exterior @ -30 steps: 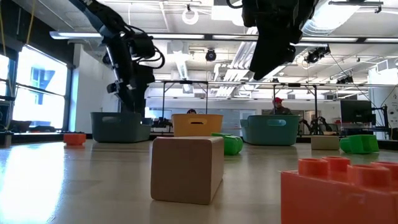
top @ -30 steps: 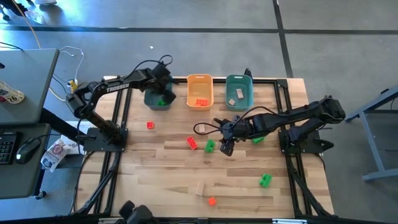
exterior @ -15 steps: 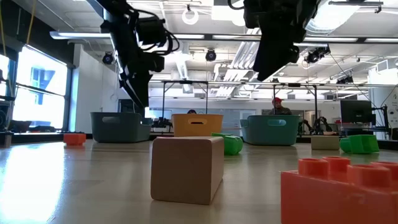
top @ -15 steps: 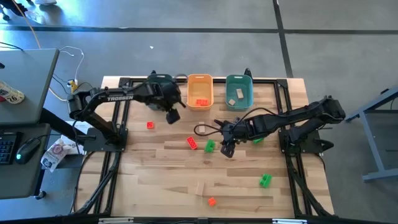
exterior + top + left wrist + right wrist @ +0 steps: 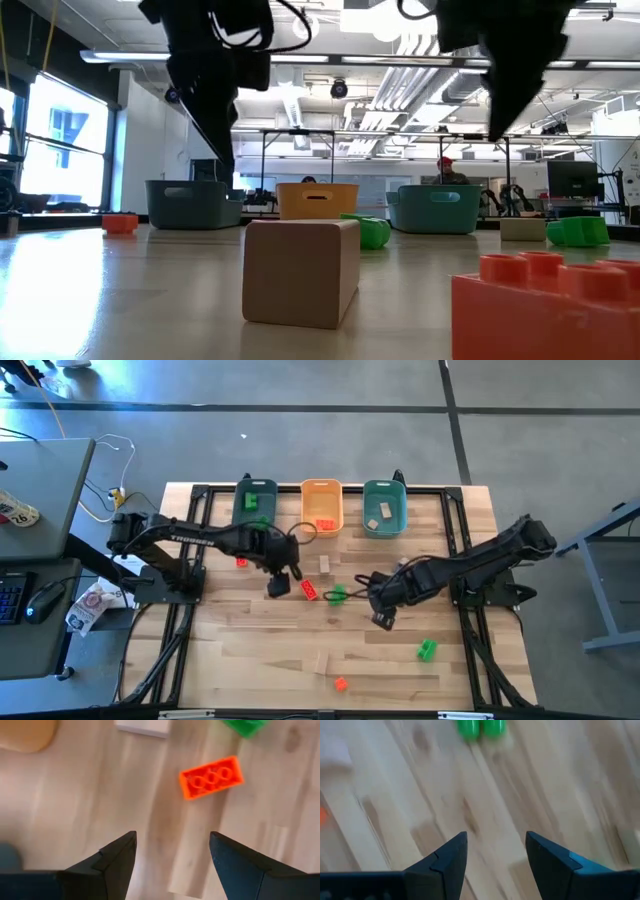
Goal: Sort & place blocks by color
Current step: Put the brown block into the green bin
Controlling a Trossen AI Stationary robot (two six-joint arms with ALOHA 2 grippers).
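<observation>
Loose blocks lie flat on the wooden table point(image 5: 250, 650). My left gripper point(image 5: 279, 584) hovers open over the table's middle, just left of a red block point(image 5: 310, 590), which the left wrist view shows ahead of the fingers as a red block point(image 5: 212, 776). Beside it lie a green block point(image 5: 337, 595) and a tan block point(image 5: 325, 564). My right gripper point(image 5: 383, 619) hovers open right of the middle, over bare wood. Its wrist view shows a green block point(image 5: 481, 727) ahead. Another green block point(image 5: 427, 650), a tan block point(image 5: 321, 662) and a red block point(image 5: 341, 683) lie nearer the front.
Three bins stand in a row at the far edge: a teal bin point(image 5: 255, 500), an orange bin point(image 5: 322, 506) and a second teal bin point(image 5: 384, 508). A small red block point(image 5: 241, 561) lies at the left. Black frame rails run along the table's sides.
My left gripper has swung from above the left teal bin toward the table's middle and near side, staying open, and has rolled. My right gripper has shifted a little toward the right and near edges, open throughout.
</observation>
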